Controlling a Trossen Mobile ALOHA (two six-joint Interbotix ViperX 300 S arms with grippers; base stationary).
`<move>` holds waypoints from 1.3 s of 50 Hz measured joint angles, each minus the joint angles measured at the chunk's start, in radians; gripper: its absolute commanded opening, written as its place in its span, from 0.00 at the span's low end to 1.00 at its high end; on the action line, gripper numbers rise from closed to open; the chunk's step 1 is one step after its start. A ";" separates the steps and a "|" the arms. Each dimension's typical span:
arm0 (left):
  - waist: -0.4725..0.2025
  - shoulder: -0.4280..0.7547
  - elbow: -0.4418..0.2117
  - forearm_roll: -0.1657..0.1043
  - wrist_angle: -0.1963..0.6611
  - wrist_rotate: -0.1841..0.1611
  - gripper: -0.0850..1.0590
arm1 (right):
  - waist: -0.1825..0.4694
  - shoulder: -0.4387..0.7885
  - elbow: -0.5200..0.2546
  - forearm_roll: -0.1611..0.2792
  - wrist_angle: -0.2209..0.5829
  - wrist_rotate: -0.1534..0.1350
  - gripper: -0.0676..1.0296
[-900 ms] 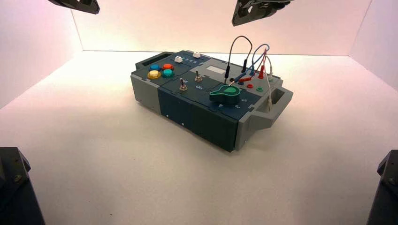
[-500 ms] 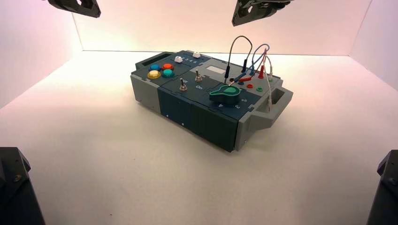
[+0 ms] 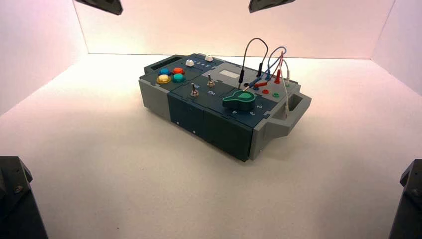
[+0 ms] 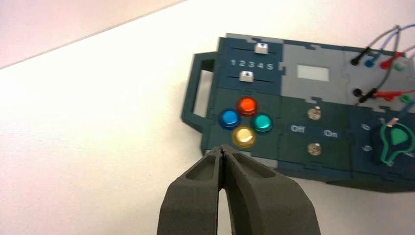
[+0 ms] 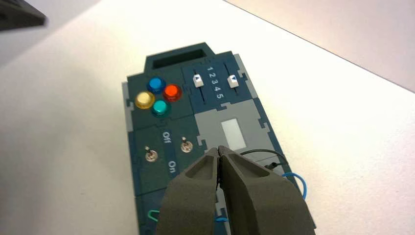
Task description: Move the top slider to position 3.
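A big white desk (image 3: 149,184) fills most of the high view. A gray and dark blue box (image 3: 209,107) sits in the middle of the frame. The left claw (image 4: 222,148) hangs at the upper left and the right claw (image 5: 219,149) at the upper middle, both above the desk, each with its fingers together. On the box, the green pointer knob (image 3: 239,100) is bigger than the top slider (image 4: 261,48), a small white block on the far edge, lined up with the 4. The tiny white 3 (image 4: 251,64) is next to that 4.
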 measured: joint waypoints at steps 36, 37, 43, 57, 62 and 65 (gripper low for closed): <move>-0.112 0.298 -0.256 -0.002 0.137 -0.003 0.05 | -0.009 -0.021 -0.115 -0.011 0.345 0.003 0.04; -0.120 0.305 -0.261 -0.002 0.137 -0.003 0.05 | -0.009 -0.023 -0.112 -0.011 0.347 0.005 0.04; -0.152 0.362 -0.296 -0.002 0.129 -0.003 0.05 | -0.009 -0.032 -0.087 -0.012 0.345 0.005 0.04; -0.195 0.495 -0.376 -0.002 0.094 -0.003 0.05 | -0.032 -0.080 -0.018 -0.012 0.334 0.005 0.04; -0.206 0.560 -0.423 -0.003 0.091 -0.002 0.05 | -0.054 -0.107 0.005 -0.012 0.334 0.005 0.04; -0.210 0.594 -0.446 -0.002 0.091 -0.002 0.05 | -0.061 -0.120 0.014 -0.012 0.333 0.005 0.04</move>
